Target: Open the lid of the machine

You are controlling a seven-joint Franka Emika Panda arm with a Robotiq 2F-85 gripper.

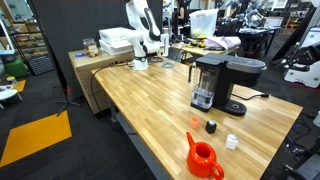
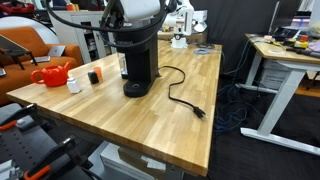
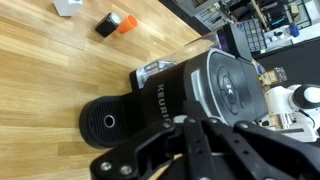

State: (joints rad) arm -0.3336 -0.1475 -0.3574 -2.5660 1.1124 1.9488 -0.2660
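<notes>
Wrist view, lower middle: my pincer (image 3: 192,128) is pinched shut (nothing visibly held) near the lid (image 3: 228,88) of the machine (image 3: 160,100), probably to nudge it up.

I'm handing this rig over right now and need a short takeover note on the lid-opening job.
Gripper: shut, nothing visibly held, over the machine in the wrist view; contact unclear.
Machine: upright on the wooden table, its cord lying unplugged beside it.
Lid: down, closed.
Done: approach only.
Left: catch the lid's edge and lift it open.
</notes>
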